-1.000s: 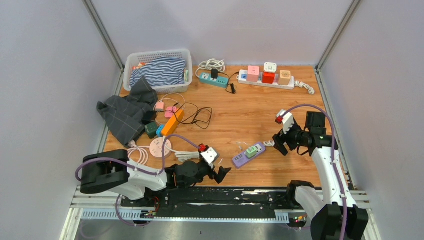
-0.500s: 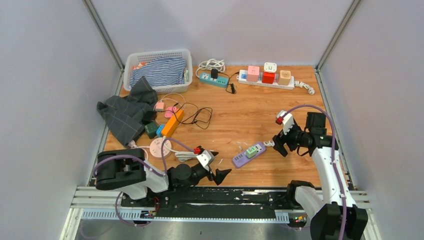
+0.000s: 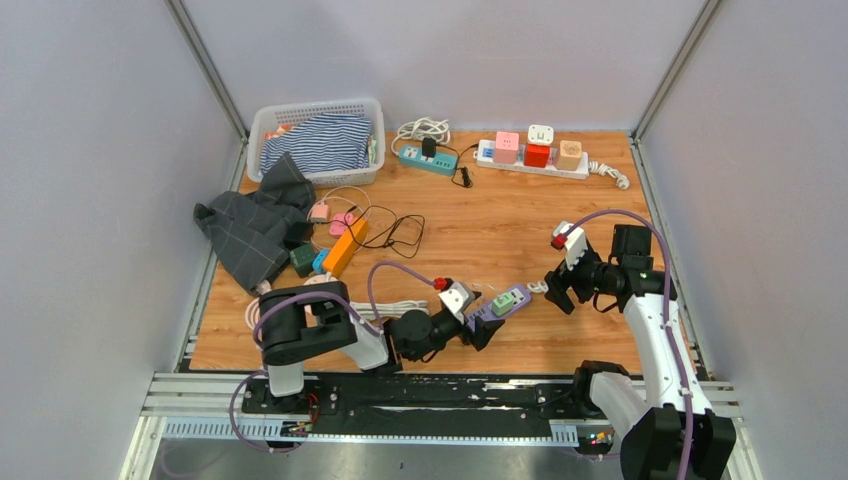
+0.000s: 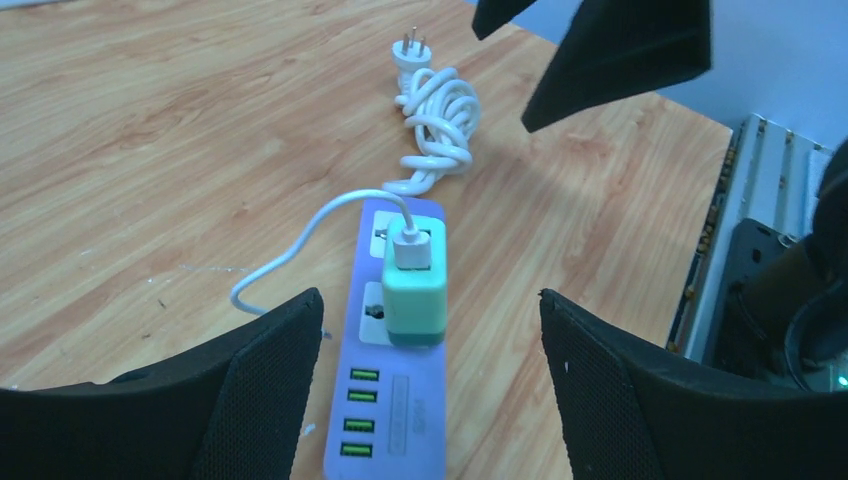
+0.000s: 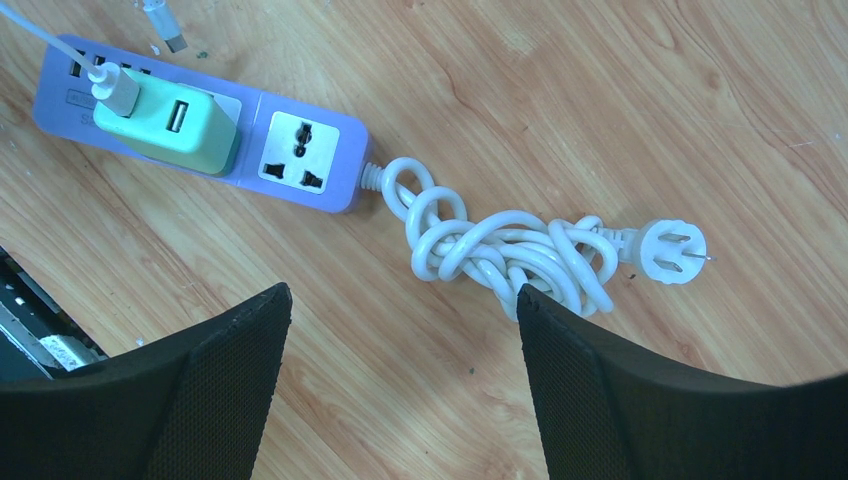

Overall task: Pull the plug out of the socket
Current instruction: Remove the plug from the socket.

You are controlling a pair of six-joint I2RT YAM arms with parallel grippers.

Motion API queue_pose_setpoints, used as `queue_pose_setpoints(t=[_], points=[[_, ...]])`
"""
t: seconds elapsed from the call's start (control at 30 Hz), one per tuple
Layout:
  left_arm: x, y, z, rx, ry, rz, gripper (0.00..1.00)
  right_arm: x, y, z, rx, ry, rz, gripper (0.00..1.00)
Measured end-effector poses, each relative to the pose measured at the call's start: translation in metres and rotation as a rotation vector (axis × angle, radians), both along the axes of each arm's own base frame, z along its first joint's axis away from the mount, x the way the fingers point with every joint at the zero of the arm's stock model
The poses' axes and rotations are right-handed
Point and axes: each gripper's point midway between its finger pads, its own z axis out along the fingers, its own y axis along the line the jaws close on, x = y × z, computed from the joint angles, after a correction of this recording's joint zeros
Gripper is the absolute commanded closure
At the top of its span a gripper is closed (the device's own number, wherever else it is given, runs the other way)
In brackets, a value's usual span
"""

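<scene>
Left hand (image 3: 483, 332) lies low over the worktop (image 3: 500, 230) with its fingers spread wide, one on each side of the purple strip (image 4: 395, 420). The green plug (image 4: 412, 300) sits just ahead of their tips. This looks like a line-up for the grasp: the fingers point toward the plug so that closing farther forward would pinch its flanks. Nothing is held yet, and both pads stand apart from the plug.

The right hand (image 3: 557, 290) hangs above the strip's far end, also spread and empty, over the knotted white cord (image 5: 505, 250). It is probably placed there to pin the strip down while the plug comes out, since the light strip would likely lift along with the plug.

The plug stands seated in the socket next to the USB ports, near the front middle of the worktop. A thin white cable (image 4: 290, 255) runs from its top.

The plug's prongs are hidden in the socket, so how firmly it sits cannot be told. The left wrist view cuts off the strip's near end. The left fingers' undersides do not touch the worktop. In the top view the plug is too small to show detail.
</scene>
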Motion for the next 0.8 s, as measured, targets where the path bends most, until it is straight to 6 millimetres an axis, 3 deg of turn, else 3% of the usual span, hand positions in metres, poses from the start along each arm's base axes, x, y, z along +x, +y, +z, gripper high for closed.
queue_pose_setpoints(t=[0.1,0.3,0.47,0.57,0.73,0.8], points=[[0.012,-0.007,-0.005,0.006,0.024,0.017,0.28,-0.001,0.001,0.0,0.003,-0.002,0.006,0.16],[0.015,-0.023,-0.028,0.098,0.068,0.013,0.41,-0.001,0.002,0.001,0.005,-0.003,0.014,0.16],[0.018,-0.037,-0.031,0.15,0.08,0.006,0.47,-0.001,0.002,0.001,0.006,-0.005,0.016,0.16],[0.02,-0.039,-0.033,0.173,0.08,0.006,0.62,-0.001,0.002,0.001,0.005,-0.005,0.016,0.16],[0.021,-0.044,-0.04,0.22,0.059,-0.007,0.99,-0.001,0.002,0.001,0.006,-0.005,0.017,0.16],[0.021,-0.045,-0.04,0.232,0.049,-0.015,1.0,-0.001,0.002,0.001,0.006,-0.005,0.019,0.17]])
